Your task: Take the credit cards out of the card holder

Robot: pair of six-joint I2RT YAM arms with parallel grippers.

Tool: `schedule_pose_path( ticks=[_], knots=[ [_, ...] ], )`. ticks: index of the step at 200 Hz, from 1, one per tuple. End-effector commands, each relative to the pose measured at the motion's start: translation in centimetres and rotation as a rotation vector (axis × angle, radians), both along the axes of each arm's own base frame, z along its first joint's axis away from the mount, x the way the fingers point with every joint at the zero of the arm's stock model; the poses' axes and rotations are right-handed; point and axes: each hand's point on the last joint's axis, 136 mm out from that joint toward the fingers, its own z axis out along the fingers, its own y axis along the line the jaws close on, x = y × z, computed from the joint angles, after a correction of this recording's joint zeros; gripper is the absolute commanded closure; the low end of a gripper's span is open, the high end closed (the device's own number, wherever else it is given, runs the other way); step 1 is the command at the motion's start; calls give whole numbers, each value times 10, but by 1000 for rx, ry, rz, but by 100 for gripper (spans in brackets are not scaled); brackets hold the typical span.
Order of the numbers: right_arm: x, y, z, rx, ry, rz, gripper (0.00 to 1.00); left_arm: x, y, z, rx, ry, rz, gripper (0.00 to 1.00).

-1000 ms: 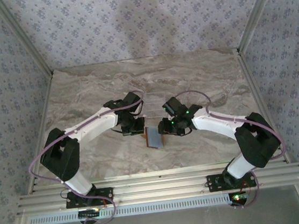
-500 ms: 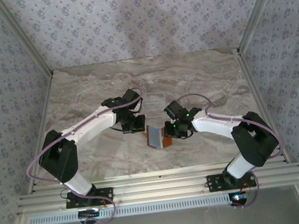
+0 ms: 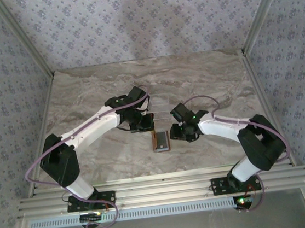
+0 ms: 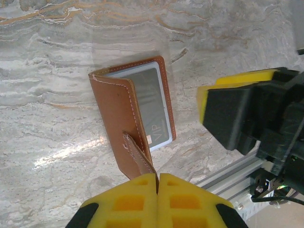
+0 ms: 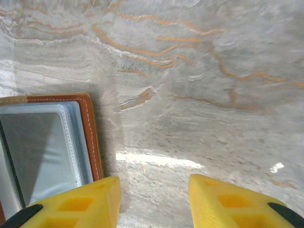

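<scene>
While both arms fold inward over the marble table (image 3: 85,99), the card holder (image 4: 114,114) lies open at its centre. The left gripper (image 4: 157,178) angles down, fingers pinched together on its leather flap. The right gripper (image 5: 154,190) hovers spread just beside its edge. A grey credit card (image 4: 154,102) sits inside.

Lit softly and evenly from above. Broad dim shadow on the far wall (image 3: 141,16); faint soft ones under both arms on the table (image 3: 85,99). Top view slightly grainy yet sharp enough, walls leaning outward toward the edges. Left wrist view: pale glare streak on the table left of the holder (image 4: 114,114), dull sheen on the card (image 4: 154,104), left fingers (image 4: 142,190) blurred close up. Right wrist view: bright patch just beyond the right fingers (image 5: 80,202), likewise soft.
</scene>
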Motion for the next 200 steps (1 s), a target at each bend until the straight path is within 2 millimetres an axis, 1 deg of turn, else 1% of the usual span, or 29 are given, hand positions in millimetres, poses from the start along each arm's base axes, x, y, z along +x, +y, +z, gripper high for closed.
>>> schedule_pose_path(
  ticks=[1, 20, 36, 60, 80, 112, 154, 175, 200],
  knots=[
    [5, -7, 17, -25, -34, -7, 55, -1, -3, 10, -8, 0, -20, 100],
    [6, 14, 25, 78, -39, 33, 49, 0, -1, 9, 12, -3, -16, 100],
    [5, 33, 26, 156, -12, 66, 45, 2, 7, 7, 56, -14, -11, 100],
    [3, 51, 19, 181, 23, 98, 42, 2, 23, 0, 133, -23, -7, 100],
    [3, 58, 11, 167, 45, 114, 41, 1, 38, -7, 193, -25, 2, 100],
    [2, 60, -4, 123, 76, 124, 41, -1, 65, -27, 263, 1, 36, 100],
    [-3, 45, -22, 23, 108, 117, 43, -8, 99, -69, 372, 68, 59, 100],
    [-5, 41, -24, -3, 110, 117, 43, -12, 121, -87, 477, 83, 71, 100],
    [-5, 41, -22, -3, 109, 119, 43, -14, 132, -106, 523, 113, 74, 98]
  ],
)
